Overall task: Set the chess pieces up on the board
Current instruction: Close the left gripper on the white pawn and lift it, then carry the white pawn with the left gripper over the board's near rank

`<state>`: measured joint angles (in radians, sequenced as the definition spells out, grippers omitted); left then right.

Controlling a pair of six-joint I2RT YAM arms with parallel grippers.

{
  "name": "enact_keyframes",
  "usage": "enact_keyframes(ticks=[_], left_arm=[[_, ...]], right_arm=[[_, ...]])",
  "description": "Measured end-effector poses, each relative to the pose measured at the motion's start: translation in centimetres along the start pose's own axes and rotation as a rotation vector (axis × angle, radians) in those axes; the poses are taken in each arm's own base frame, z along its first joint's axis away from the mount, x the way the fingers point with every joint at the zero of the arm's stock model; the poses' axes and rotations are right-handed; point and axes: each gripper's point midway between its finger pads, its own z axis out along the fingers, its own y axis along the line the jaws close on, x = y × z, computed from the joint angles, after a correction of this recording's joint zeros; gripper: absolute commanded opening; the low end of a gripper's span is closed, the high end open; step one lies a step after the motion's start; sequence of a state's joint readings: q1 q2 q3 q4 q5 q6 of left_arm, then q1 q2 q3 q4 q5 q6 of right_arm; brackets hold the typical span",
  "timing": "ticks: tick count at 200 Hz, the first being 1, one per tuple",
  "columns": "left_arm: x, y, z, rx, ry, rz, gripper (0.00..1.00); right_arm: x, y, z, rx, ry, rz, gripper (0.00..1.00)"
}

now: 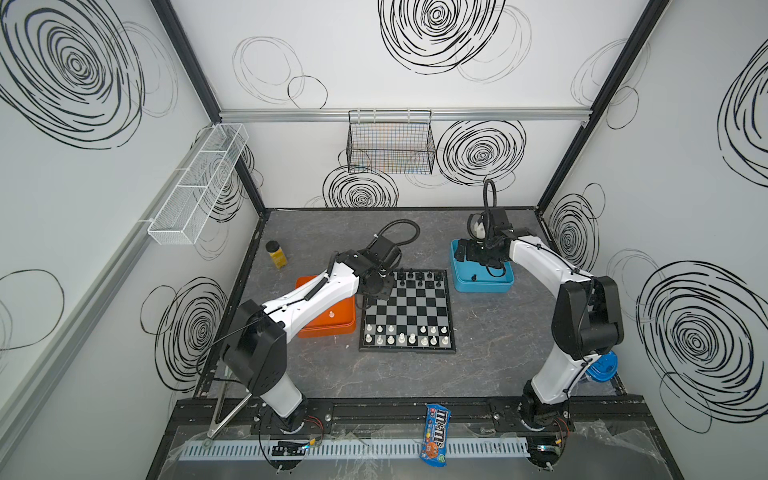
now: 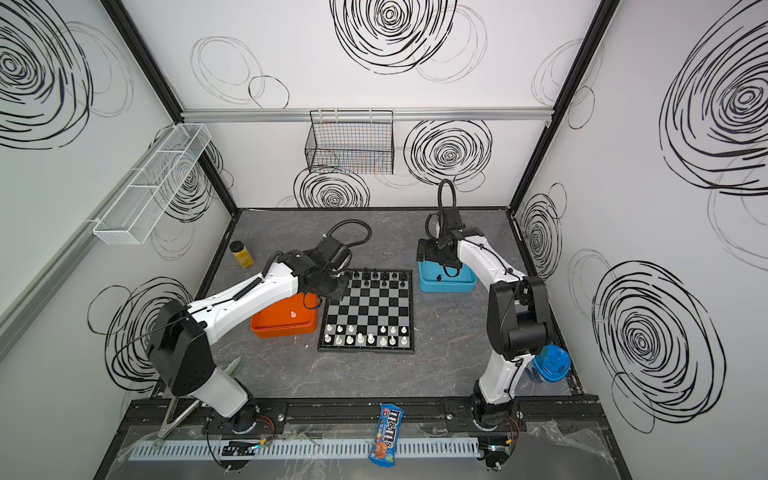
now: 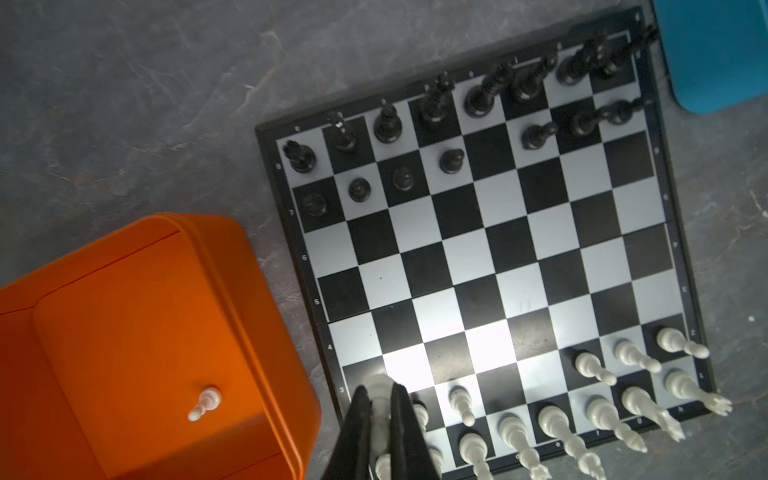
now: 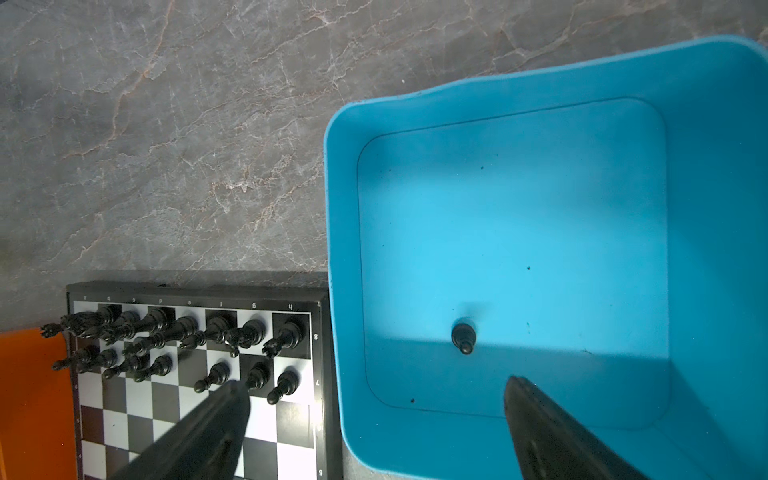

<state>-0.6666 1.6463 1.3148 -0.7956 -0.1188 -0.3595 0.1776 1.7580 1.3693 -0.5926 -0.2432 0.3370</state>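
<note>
The board (image 1: 407, 309) lies flat mid-desk, roughly square to the desk (image 1: 415, 382) edges. Black chess pieces (image 1: 420, 276) stand along its far side and white chess pieces (image 1: 402, 338) along the near side. The left end effector (image 3: 380, 388), above the board's far-left corner, is clenched on a white piece (image 3: 379, 419) whose long axis runs along the fingers. The right end effector (image 4: 374, 384) gapes over the blue tray (image 4: 706, 166). The desk is grey and veined, and the white walls (image 1: 332, 75) carry black swirls.

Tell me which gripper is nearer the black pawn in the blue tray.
Right. Right gripper: open over the tray, beside the pawn. Left gripper: shut on a white piece, across the board.
</note>
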Motion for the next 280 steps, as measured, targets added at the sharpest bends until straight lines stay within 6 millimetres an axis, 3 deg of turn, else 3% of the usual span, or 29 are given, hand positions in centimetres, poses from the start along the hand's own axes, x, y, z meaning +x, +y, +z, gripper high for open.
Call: enact_keyframes(ticks=[62, 100, 180, 280], left_arm=[[3.3, -5.1, 1.8, 0.063, 0.098, 0.110, 0.08], [4.4, -6.9, 2.2, 0.096, 0.126, 0.145, 0.08], [6.3, -7.9, 4.3, 0.119, 0.192, 0.162, 0.08], [6.9, -8.4, 5.3, 0.128, 0.211, 0.167, 0.09]], right_arm=[[1.0, -0.4, 0.0, 0.005, 0.015, 0.004, 1.00], [1.3, -0.6, 0.1, 0.008, 0.022, 0.006, 1.00], [1.6, -1.0, 0.0, 0.012, 0.025, 0.013, 1.00], [1.5, -1.1, -0.1, 0.010, 0.021, 0.015, 1.00]])
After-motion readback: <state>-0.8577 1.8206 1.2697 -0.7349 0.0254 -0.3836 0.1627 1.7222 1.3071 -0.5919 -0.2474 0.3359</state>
